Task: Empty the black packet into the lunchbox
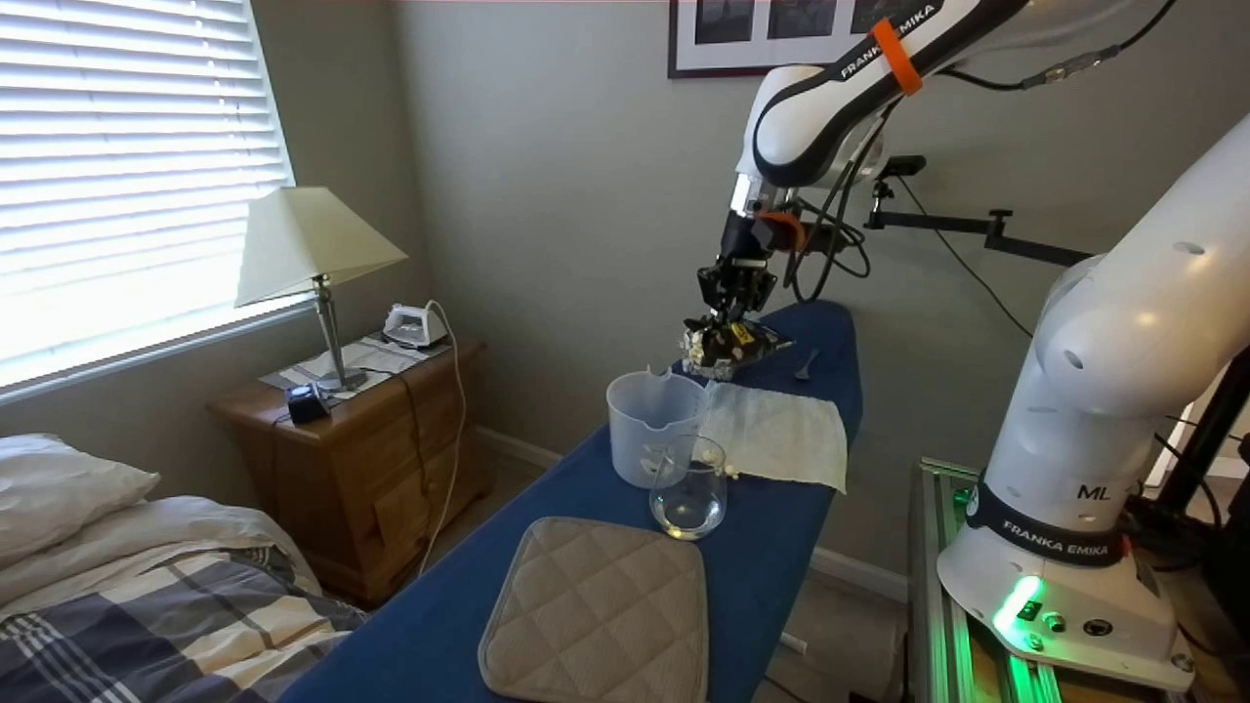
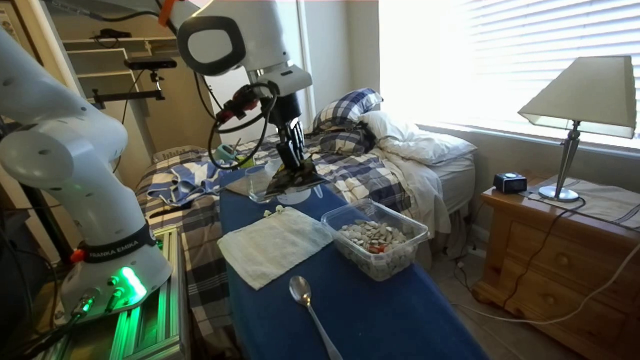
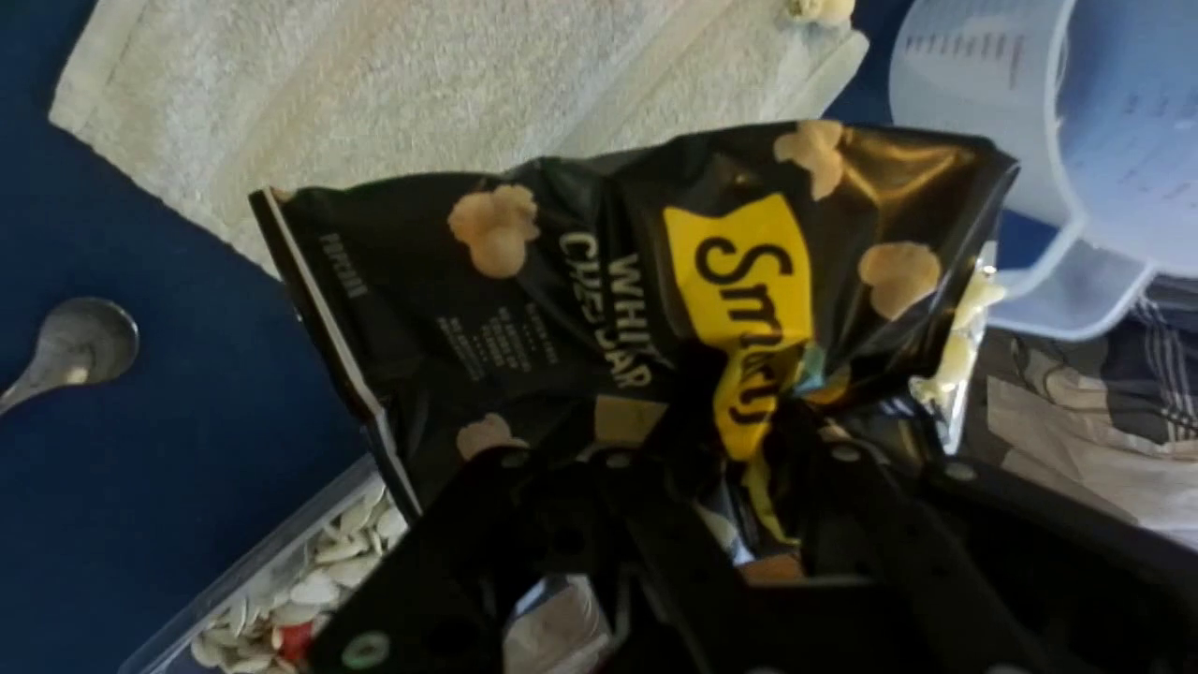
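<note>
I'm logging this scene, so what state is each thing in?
Black packet: open at one end, popcorn showing.
Pincer: shut on the packet.
Lunchbox: open, partly filled with pale pieces.
Jug: upright; contents unclear.
Glass: upright.
Cloth: spread out.
Spoon: lying down.
Lamp: appears unlit.
Blinds: lowered.
Nightstand drawers: shut.
Robot base light: glowing green.
Bed: rumpled.

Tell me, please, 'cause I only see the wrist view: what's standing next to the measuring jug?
Observer: In an exterior view, a stemless drinking glass stands beside the measuring jug.
Operator: Whoa! Is anything else near that glass?
Observer: Yes, a quilted pot holder lies near it on the blue ironing board.
Operator: And is my white cheddar popcorn bag resting on the terry towel?
Observer: No, in an exterior view the gripper holds it up, apart from the towel.
</note>
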Tool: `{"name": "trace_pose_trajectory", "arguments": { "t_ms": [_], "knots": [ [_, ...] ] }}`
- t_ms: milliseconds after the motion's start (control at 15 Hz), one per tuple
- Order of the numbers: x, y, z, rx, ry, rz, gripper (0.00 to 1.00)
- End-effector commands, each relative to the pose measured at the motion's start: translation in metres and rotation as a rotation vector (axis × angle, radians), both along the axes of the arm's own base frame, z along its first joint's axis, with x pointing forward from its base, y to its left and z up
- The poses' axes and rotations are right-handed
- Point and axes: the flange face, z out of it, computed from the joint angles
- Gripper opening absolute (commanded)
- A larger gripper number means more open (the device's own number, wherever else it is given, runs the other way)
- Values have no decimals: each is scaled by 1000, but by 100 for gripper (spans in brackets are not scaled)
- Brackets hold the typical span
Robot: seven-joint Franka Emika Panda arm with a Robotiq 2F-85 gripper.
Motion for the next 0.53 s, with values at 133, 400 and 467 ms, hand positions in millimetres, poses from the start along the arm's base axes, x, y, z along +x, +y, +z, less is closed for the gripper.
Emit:
{"name": "trace_pose_trajectory", "arguments": {
  "t_ms": [133, 400, 467],
  "knots": [
    [3, -10, 11, -5, -23, -13, 19],
    [11, -22, 14, -28, -51, 2, 5],
    [13, -25, 16, -34, -66, 20, 5]
  ]
}}
